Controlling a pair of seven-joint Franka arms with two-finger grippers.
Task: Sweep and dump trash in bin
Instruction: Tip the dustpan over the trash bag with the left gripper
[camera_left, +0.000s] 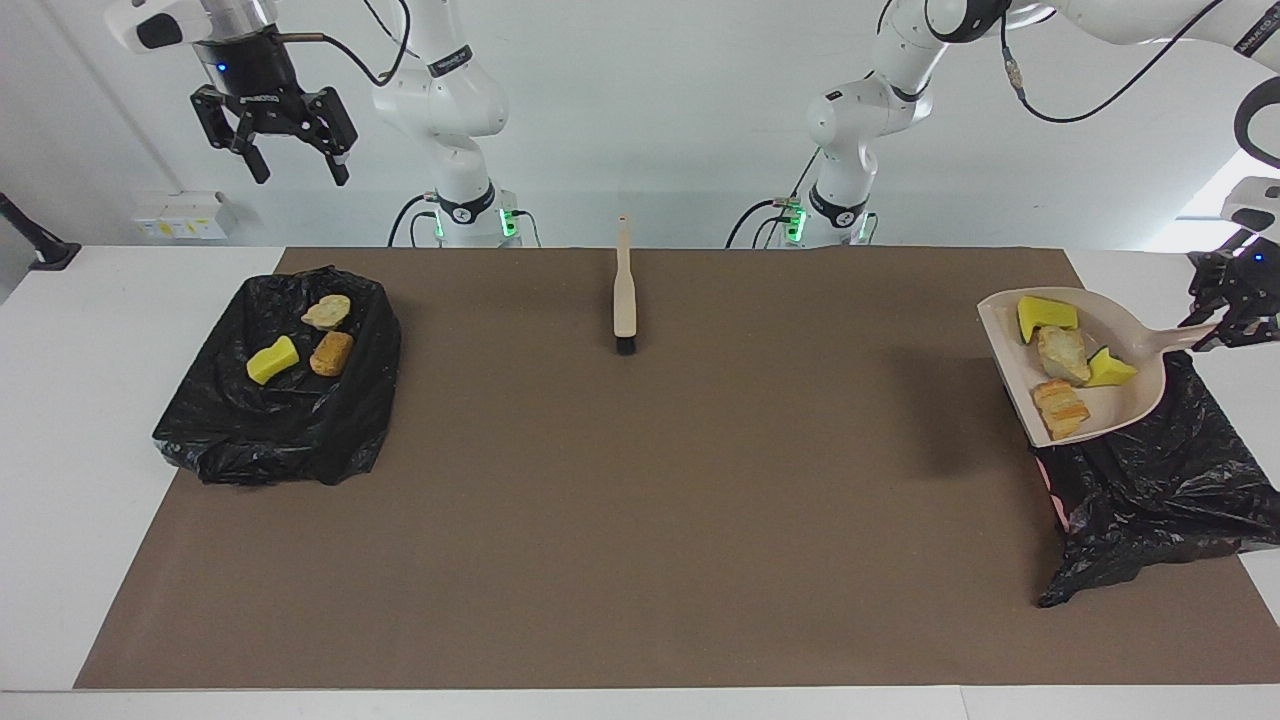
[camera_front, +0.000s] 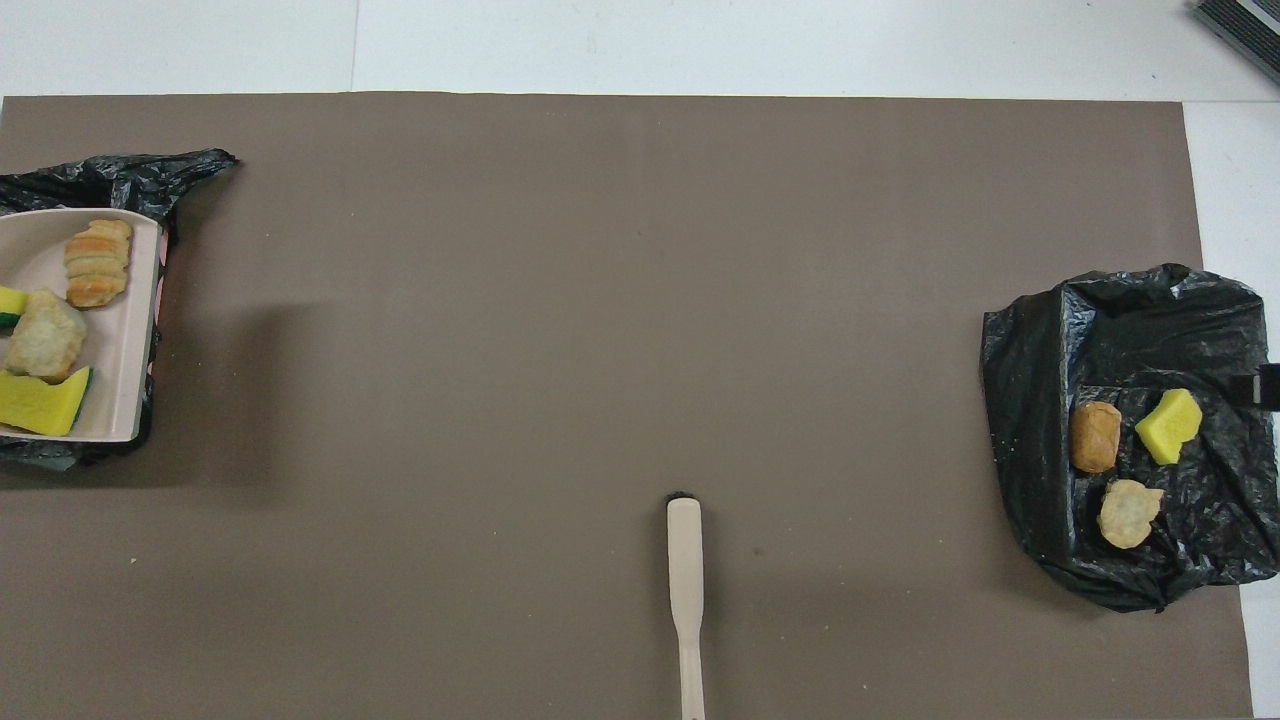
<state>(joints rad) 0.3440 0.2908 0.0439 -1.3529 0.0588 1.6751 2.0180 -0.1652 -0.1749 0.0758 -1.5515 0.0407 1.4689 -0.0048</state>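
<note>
A white-walled room holds a table (camera_left: 60, 420) with a brown mat, where the left gripper (camera_left: 1232, 322), fingers clamped on a dustpan (camera_left: 1125, 405) handle, holds the pan over a black bag (camera_left: 1170, 490) at the left arm's end. Its four scraps (camera_left: 1062, 352) could slide off the open lip, which points toward mid-table, handle pointing off the table's end, and miss the bag if tipped early. The right gripper (camera_left: 288, 165) waits high, fingers apart, near a second bag (camera_left: 270, 430) holding three scraps (camera_left: 300, 345).

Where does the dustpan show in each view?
Facing view: the dustpan is at the right edge, held up over a black bin bag.
Overhead view: the dustpan is at the left edge, partly cut off.
Shared landmark: the brush.
</note>
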